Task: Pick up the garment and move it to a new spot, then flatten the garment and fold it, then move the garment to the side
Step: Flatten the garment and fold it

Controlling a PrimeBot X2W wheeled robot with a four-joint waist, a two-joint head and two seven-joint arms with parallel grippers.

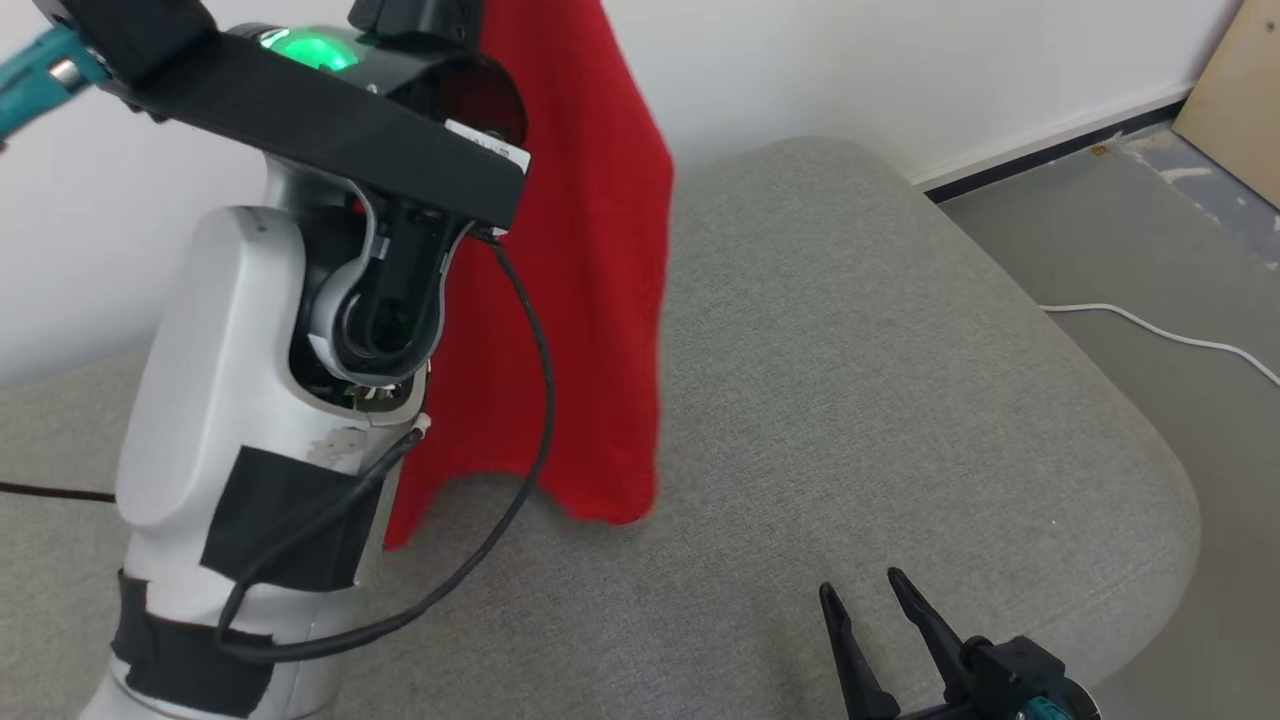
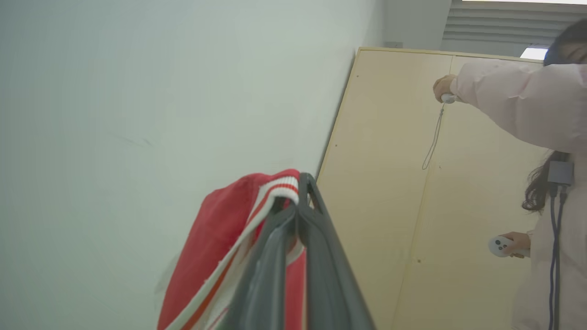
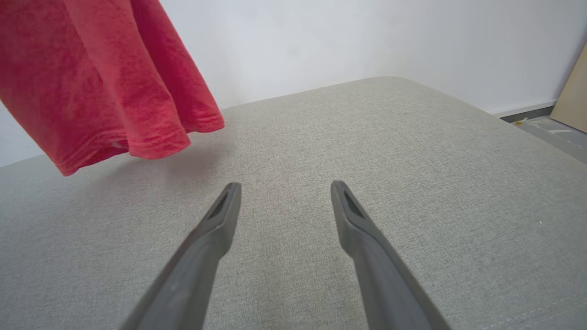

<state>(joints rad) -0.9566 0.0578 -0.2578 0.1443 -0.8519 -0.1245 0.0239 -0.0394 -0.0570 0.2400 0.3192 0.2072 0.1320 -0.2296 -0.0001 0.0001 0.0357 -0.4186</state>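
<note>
The garment (image 1: 590, 300) is red and hangs in the air above the grey padded surface (image 1: 850, 400); its lower hem is just above the fabric. My raised left forearm (image 1: 250, 400) stands in front of it. In the left wrist view my left gripper (image 2: 300, 183) is shut on the garment (image 2: 215, 238) at a white-and-red striped edge. My right gripper (image 1: 862, 585) is open low at the front right, with nothing between its fingers. From the right wrist, the right gripper (image 3: 285, 185) points across the surface (image 3: 367, 137), and the garment's hem (image 3: 91, 82) hangs to its upper left.
A person in a pale sleeve (image 2: 518, 110) stands by a tan wooden panel (image 2: 412, 183), holding white controllers. A white cable (image 1: 1150, 325) lies on the floor right of the surface. A tan board (image 1: 1240, 100) leans at the far right. The white wall runs behind.
</note>
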